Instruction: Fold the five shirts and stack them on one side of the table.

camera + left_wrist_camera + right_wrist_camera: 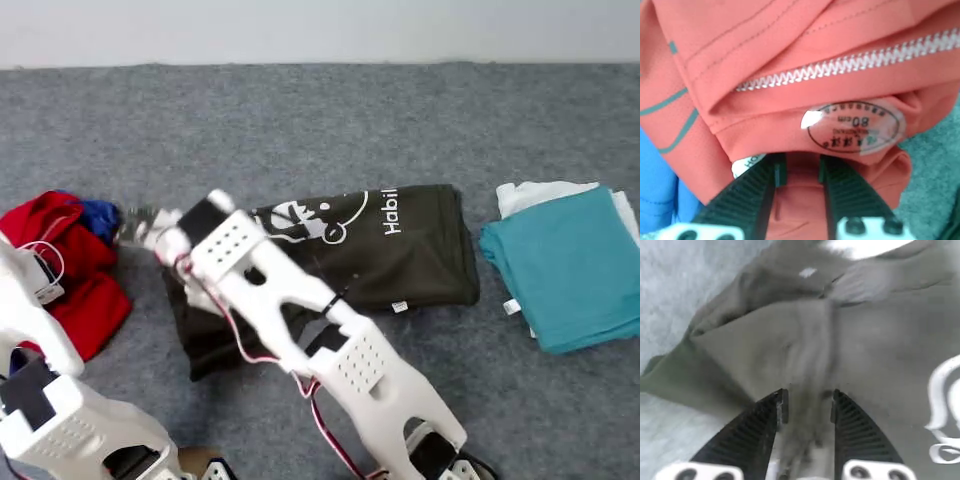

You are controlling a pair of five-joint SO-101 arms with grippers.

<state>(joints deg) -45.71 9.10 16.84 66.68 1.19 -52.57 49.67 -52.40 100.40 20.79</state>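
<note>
A dark olive shirt [400,245] with white print lies partly folded mid-table. My right gripper [807,395] is at that shirt's left end [140,226], opening over a raised fold of the dark cloth [810,340]. At the far left, a crumpled red shirt [70,260] lies against a blue shirt [98,214]. My left gripper [799,160] is over it, part open above the red shirt [790,50] below its white zip, with blue cloth [655,185] beside it. A folded teal shirt [565,265] rests on a white shirt [540,195] at the right.
The grey carpeted tabletop [300,120] is bare along the back, up to the white wall. The right arm's white links [300,310] cross over the dark shirt's near left part. The left arm's base [60,420] stands at the near left corner.
</note>
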